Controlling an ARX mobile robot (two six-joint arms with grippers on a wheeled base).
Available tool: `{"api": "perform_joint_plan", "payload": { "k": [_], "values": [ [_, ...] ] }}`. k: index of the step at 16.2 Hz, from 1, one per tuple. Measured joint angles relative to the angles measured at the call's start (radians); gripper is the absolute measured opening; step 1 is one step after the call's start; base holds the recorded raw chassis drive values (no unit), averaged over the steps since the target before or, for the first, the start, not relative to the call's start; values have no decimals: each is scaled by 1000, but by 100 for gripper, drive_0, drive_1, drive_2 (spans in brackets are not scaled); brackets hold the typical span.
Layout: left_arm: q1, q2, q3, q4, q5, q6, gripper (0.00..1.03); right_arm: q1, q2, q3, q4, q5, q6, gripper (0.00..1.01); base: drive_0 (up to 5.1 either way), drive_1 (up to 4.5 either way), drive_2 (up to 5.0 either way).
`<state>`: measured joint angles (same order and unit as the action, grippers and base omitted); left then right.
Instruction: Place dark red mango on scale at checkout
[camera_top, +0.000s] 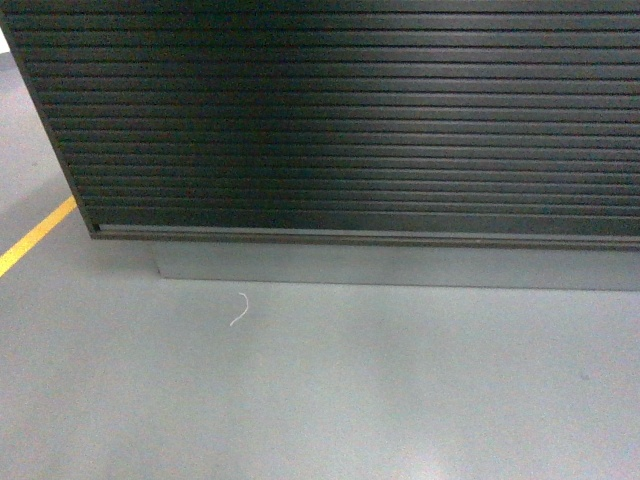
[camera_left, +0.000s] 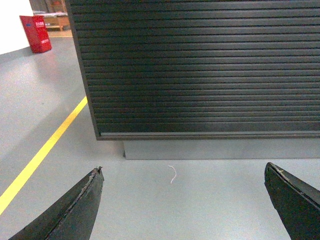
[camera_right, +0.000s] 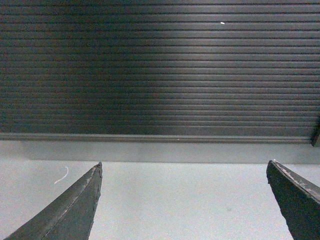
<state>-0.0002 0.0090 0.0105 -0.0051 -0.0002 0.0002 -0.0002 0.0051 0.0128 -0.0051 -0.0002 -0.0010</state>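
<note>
Both the left claw (camera_left: 182, 172) and right claw (camera_right: 184, 167) hang spread and empty above the grey floor (camera_top: 330, 400), facing the counter's (camera_top: 350, 120) ribbed front.

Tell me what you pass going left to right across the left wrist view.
Red bin far back, yellow floor line, left pincer finger, white string scrap before the checkout, right finger.
</note>
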Motion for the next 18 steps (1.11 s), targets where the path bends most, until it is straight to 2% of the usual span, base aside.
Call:
{"api": "perform_joint_plan", "payload": {
  "k": [18],
  "values": [
    [0, 0, 0, 0, 0, 0, 98, 0, 0, 0, -1, 0, 0, 98, 1, 401, -399]
  ]
}}
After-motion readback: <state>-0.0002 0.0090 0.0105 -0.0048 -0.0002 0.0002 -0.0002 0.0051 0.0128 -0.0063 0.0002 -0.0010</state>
